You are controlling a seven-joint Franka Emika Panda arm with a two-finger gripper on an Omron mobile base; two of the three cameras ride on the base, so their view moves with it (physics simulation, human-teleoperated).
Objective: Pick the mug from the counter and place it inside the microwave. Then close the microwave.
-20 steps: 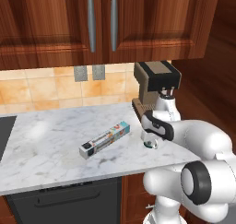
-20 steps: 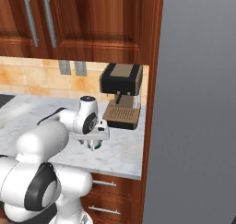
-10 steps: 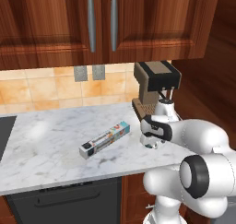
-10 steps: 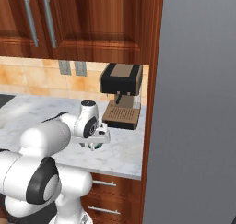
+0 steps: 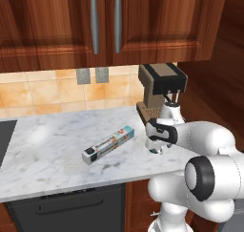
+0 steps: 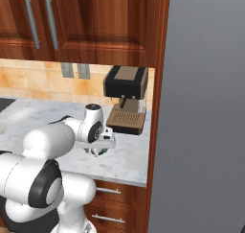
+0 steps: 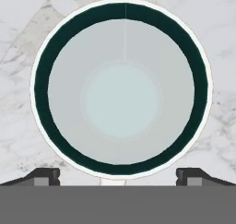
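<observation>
mug point(image 7: 121, 96): on the counter point(image 5: 57, 145), in front of the coffee machine point(image 5: 159, 90)
foil box point(image 5: 108, 144): left of the mug

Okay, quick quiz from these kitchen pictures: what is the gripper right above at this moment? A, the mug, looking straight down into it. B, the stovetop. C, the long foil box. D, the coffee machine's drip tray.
A: the hand view looks straight down into the round mug on the marble counter, with the open gripper spread to either side of it; the foil box lies well off to the side.
</observation>
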